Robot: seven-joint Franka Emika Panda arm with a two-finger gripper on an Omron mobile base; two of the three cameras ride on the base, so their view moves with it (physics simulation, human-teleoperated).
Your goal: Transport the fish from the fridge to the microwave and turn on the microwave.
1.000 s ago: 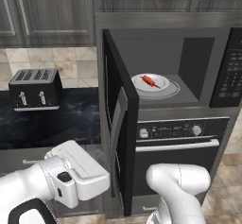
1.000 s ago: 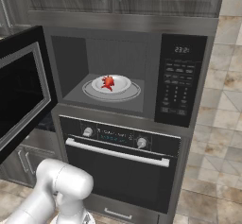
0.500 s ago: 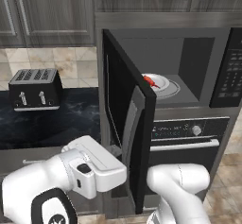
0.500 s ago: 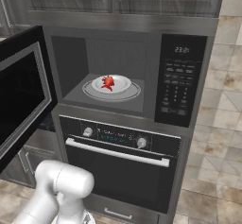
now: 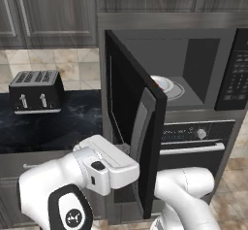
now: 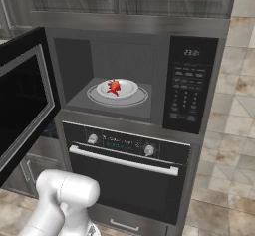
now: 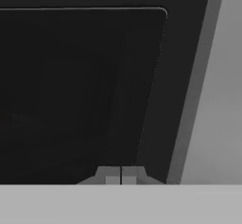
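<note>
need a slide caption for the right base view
Fish on a white plate inside the microwave, its door swung partly open, above the oven.

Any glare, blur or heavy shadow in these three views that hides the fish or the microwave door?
Left base view: evenly lit, sharp; the open microwave door covers most of the plate. Right base view: flat light, no glare; fish crisp on the plate. Hand view: soft and very dark, the door's window almost featureless behind the shut gripper.
</note>
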